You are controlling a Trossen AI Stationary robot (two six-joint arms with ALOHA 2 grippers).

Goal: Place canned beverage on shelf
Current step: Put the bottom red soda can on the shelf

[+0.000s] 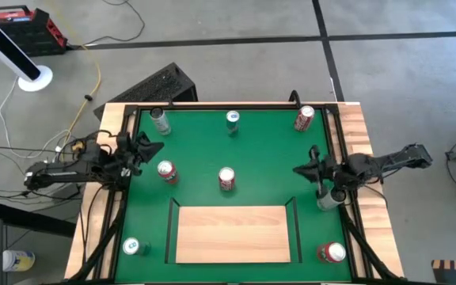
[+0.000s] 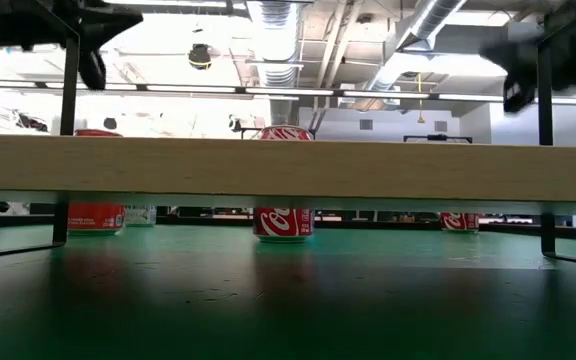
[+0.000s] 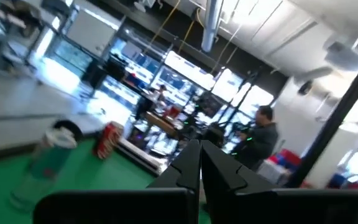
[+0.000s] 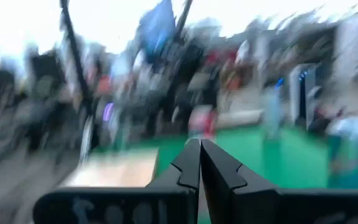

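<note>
The shelf (image 1: 232,233) is a pale-wood board with black rails at the near middle of the green mat; in the low view its edge (image 2: 288,165) spans the picture. Several cans stand upright on the mat: red ones (image 1: 167,171) (image 1: 226,179) at the centre, and a silver one (image 1: 327,198) beside my right arm. My left gripper (image 1: 150,148) is shut and empty above the mat's left side, its fingertips together in its wrist view (image 3: 199,155). My right gripper (image 1: 301,169) is shut and empty above the mat's right side (image 4: 199,152).
More cans stand at the far edge (image 1: 160,120) (image 1: 232,120) (image 1: 304,119) and the near corners (image 1: 133,247) (image 1: 331,253). Wooden slat borders (image 1: 359,142) flank the mat. A person (image 3: 263,137) stands in the room beyond the table.
</note>
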